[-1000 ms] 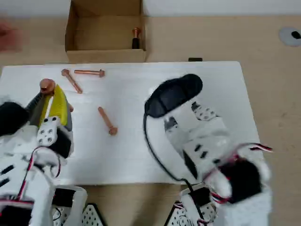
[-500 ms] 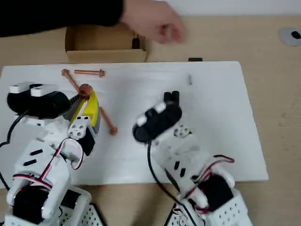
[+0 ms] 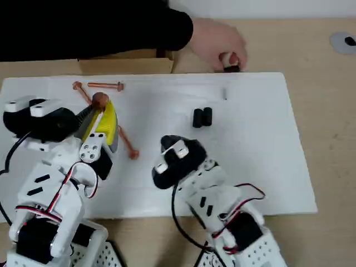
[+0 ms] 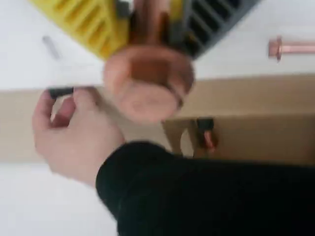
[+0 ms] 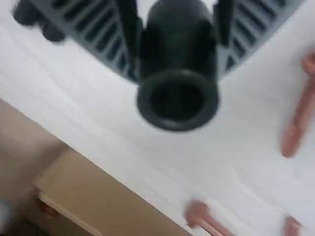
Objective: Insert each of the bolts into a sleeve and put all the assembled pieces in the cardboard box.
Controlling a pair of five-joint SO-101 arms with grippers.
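Note:
My left gripper [image 3: 99, 108] is shut on a copper bolt [image 3: 100, 100], whose head [image 4: 147, 83] points toward the cardboard box [image 4: 246, 128]. My right gripper [image 5: 177, 19] is shut on a black sleeve [image 5: 177, 93] with its bore facing the camera; that arm [image 3: 178, 158] hovers over the middle of the white board [image 3: 261, 150]. Two more black sleeves [image 3: 202, 117] lie side by side on the board. Loose bolts lie at the far left [image 3: 105, 85], one close to a second [image 3: 82, 93], and a third [image 3: 128, 143] beside my left gripper. An assembled piece [image 4: 206, 137] stands in the box.
A person's hand [image 3: 219, 44] touches a small black item [image 3: 231, 68] at the board's far edge, and the black sleeve of that arm [image 3: 83, 28] covers most of the cardboard box [image 3: 125, 64]. A grey disc [image 3: 344, 41] lies at the far right on the table.
The person's arm has reached across the box to the board's far edge. My right arm has drawn back toward the near edge, uncovering the two sleeves. My left arm swung in with its bolt.

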